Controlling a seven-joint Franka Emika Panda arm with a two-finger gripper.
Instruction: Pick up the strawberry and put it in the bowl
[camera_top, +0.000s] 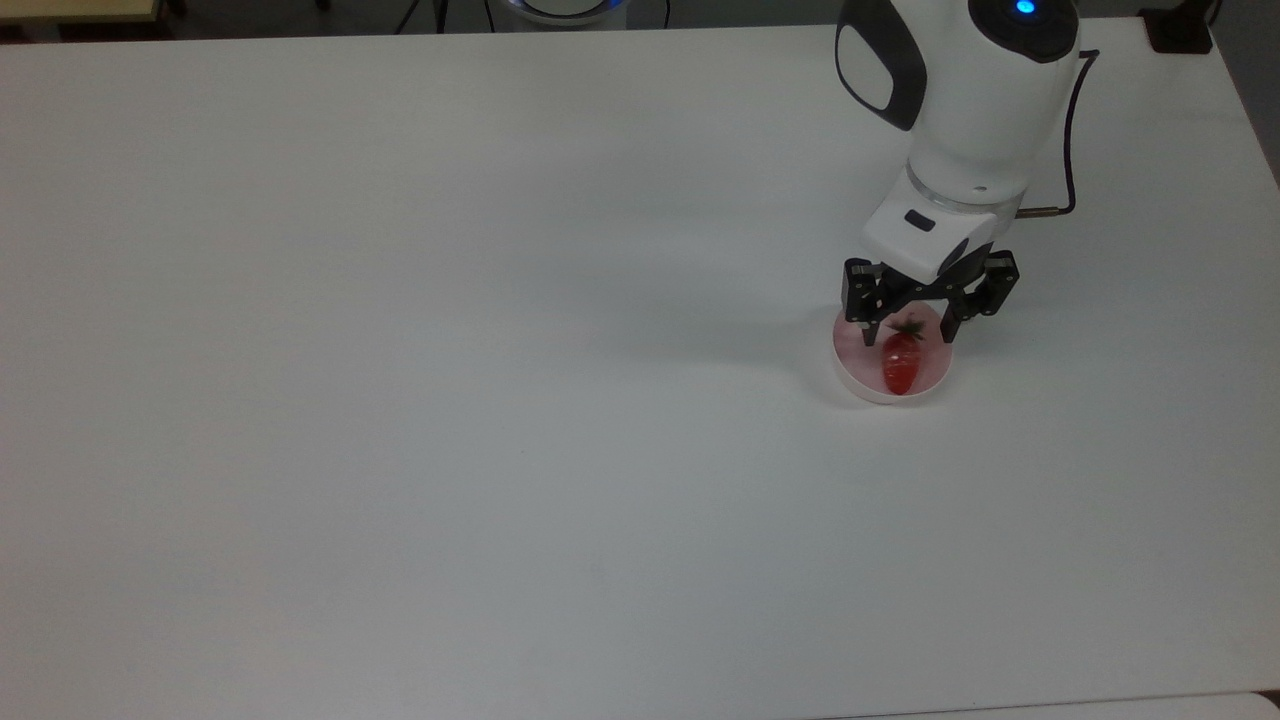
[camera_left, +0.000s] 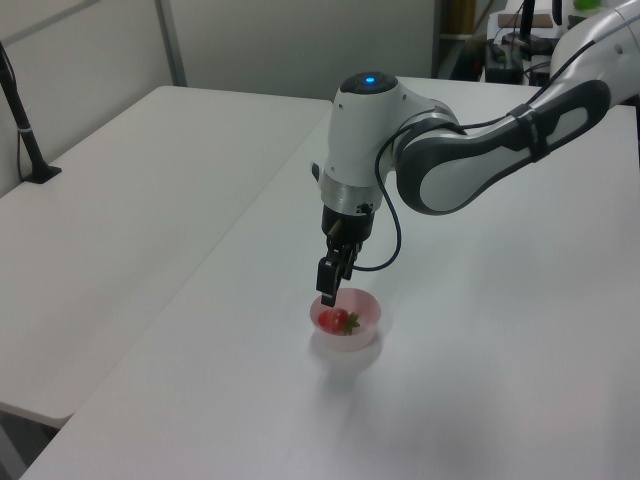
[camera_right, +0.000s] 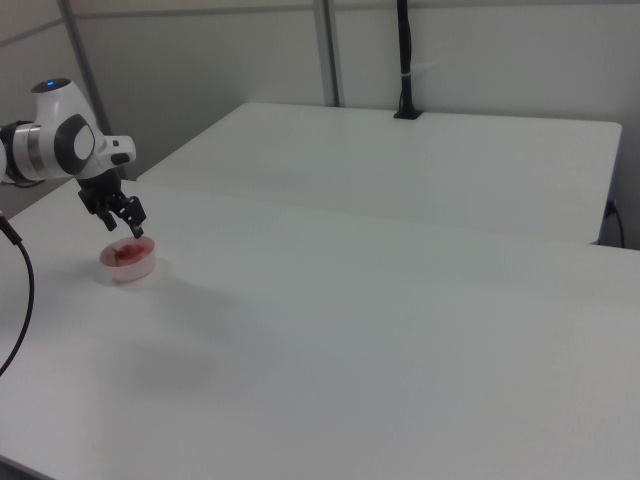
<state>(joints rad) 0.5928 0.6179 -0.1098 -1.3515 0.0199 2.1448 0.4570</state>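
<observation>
- In the top view, we see the arm (camera_top: 960, 90) cut off by the top edge.
- The pincer (camera_top: 912, 328) covers the far rim of the bowl (camera_top: 860, 385) there.
- In the right view, the strawberry (camera_right: 126, 254) is small, but we can make out its leaves.
- In the right view, the worktop (camera_right: 400, 340) runs off the bottom edge, and the arm (camera_right: 50, 140) runs off the right view's left.
</observation>
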